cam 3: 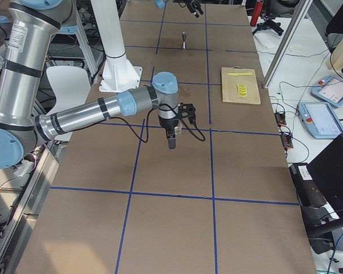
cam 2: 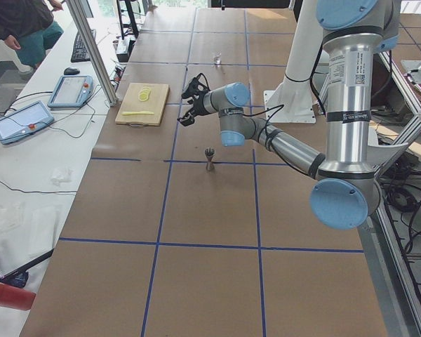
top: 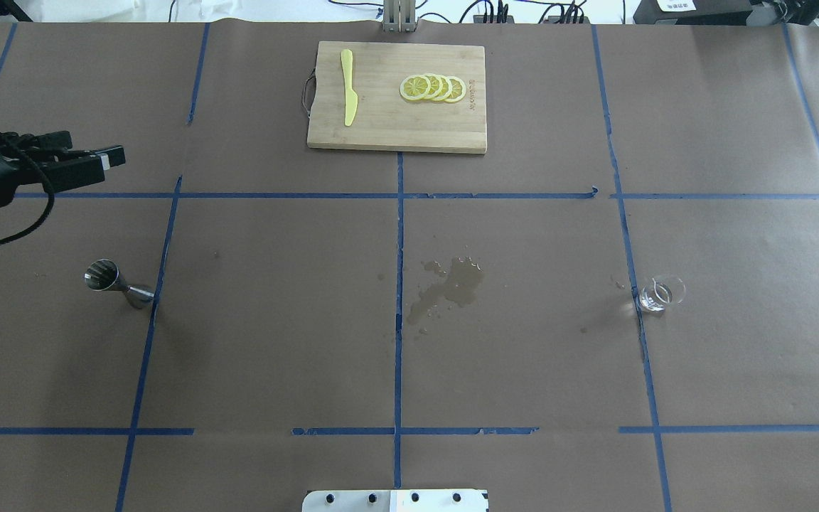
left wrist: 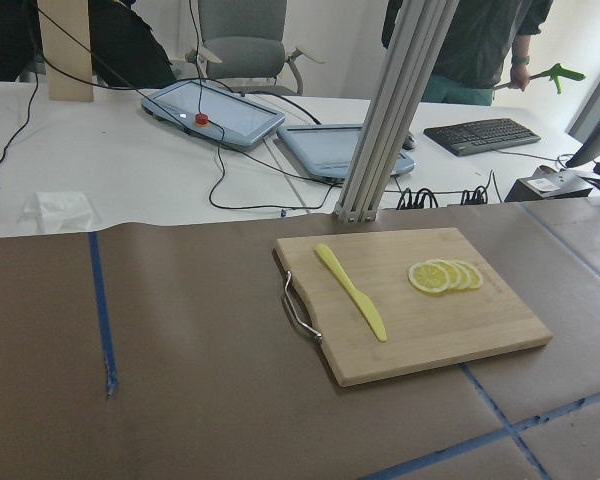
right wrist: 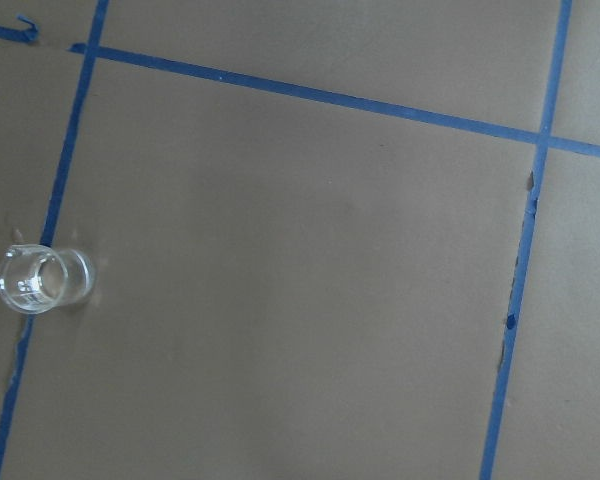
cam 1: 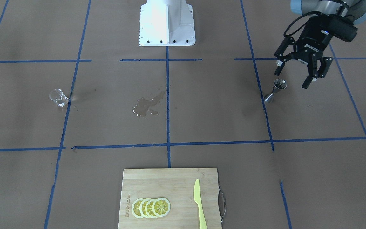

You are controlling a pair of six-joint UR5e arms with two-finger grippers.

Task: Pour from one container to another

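Note:
The clear glass cup [cam 1: 58,97] stands upright on the brown table, also seen in the overhead view as the cup [top: 660,294] and from above in the right wrist view as the cup [right wrist: 40,279]. The steel jigger [cam 1: 275,90] stands upright on the opposite side, jigger [top: 118,283]. My left gripper [cam 1: 292,78] hangs open well above the table, off from the jigger toward the cutting board, holding nothing. My right gripper [cam 3: 171,140] shows only in the exterior left and right views, close to the cup [cam 3: 178,131]. It is open.
A wooden cutting board [top: 381,128] with lemon slices [top: 433,87] and a yellow knife [top: 348,87] lies at the table's far edge. A wet spill [top: 448,284] marks the middle. The robot base [cam 1: 167,22] stands at the near edge.

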